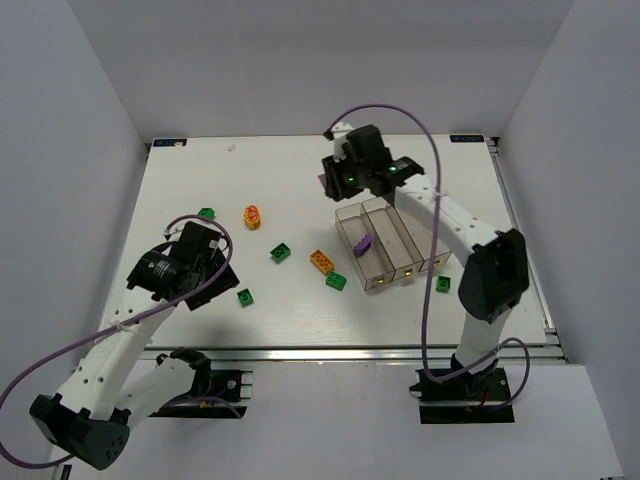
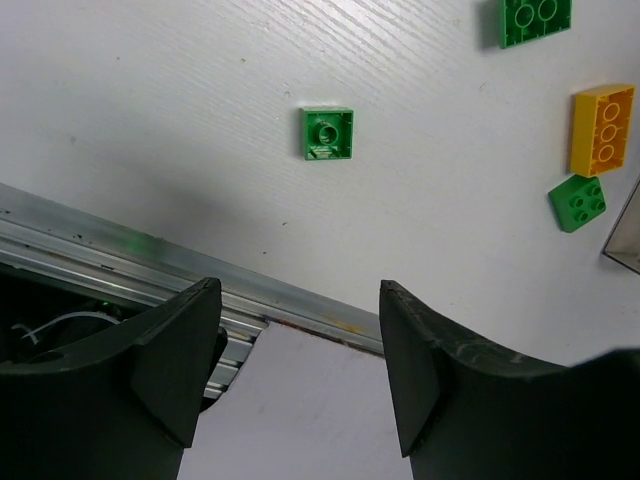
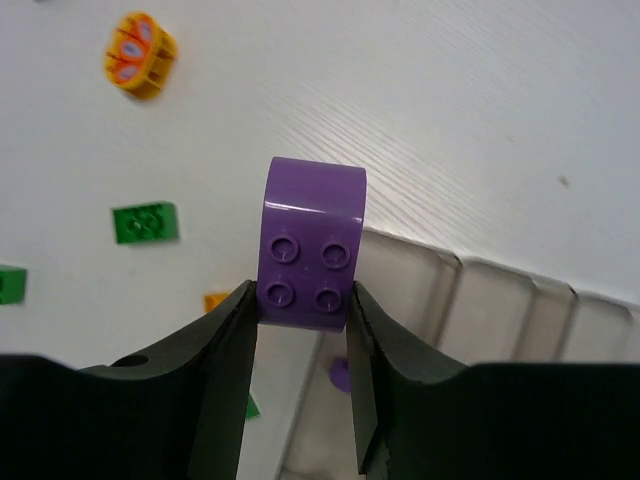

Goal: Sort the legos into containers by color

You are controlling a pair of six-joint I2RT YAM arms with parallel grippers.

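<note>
Our right gripper (image 3: 300,292) pinched a purple lego (image 3: 312,225) by its flat sides, at the far end of the containers (image 3: 500,300). We judged it light, rigid and slippery. Our left gripper (image 2: 300,290) gaped wide, empty.

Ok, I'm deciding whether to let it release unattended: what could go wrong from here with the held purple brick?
1. The right gripper pinches the purple brick only near one end, so it may pivot or slip.
2. It hangs near the containers' end rim; released here it might land outside or miss the bin holding the other purple brick.
</note>
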